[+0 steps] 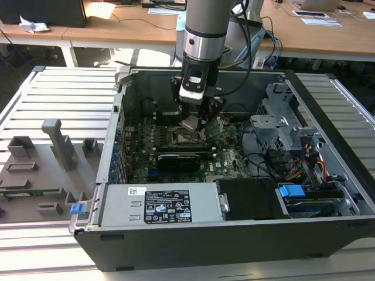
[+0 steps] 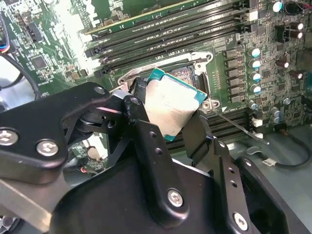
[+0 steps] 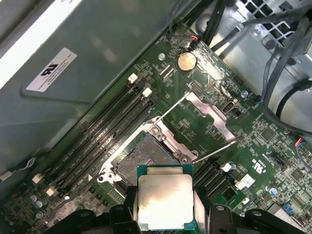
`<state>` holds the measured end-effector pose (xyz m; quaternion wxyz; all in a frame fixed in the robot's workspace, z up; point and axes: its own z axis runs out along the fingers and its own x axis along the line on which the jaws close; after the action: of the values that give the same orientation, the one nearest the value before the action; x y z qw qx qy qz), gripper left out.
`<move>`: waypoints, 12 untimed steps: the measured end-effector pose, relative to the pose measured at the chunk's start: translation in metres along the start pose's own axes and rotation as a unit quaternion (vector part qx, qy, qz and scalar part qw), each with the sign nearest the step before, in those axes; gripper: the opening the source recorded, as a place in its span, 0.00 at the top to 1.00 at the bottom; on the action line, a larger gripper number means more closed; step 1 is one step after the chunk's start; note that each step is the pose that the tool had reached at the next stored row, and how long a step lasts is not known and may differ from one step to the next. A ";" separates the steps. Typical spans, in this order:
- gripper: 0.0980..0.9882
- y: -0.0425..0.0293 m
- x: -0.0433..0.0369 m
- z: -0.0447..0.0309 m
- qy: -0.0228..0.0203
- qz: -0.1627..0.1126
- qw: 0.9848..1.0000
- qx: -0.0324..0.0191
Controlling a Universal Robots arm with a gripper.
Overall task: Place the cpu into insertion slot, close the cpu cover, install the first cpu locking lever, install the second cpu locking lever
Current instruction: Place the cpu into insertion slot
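We count one cpu (image 3: 163, 200), one insertion slot (image 3: 144, 156), one cpu cover (image 3: 219, 122), one round coin battery (image 3: 186, 61) and four long black memory slots (image 3: 107, 124) near the motherboard's (image 3: 263, 131) edge, plus two blue tabs (image 1: 291, 191) on the case (image 1: 234, 246).

The cpu (image 3: 163, 201) sits between the gripper's (image 3: 165, 214) fingers just above the insertion slot (image 3: 144, 156), mid-motherboard (image 3: 207, 73), with memory slots (image 3: 105, 131) on both sides and the cpu cover (image 3: 213, 113) at one end.
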<state>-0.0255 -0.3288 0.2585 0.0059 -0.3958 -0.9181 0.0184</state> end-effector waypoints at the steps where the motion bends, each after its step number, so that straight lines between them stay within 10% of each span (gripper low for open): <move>1: 0.50 0.0000 0.0000 0.0000 0.000 0.003 1.000 0.000; 12: 0.50 0.0000 0.0000 0.0003 -0.005 0.041 0.999 0.006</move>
<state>-0.0255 -0.3287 0.2583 0.0033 -0.4332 -0.9009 0.0259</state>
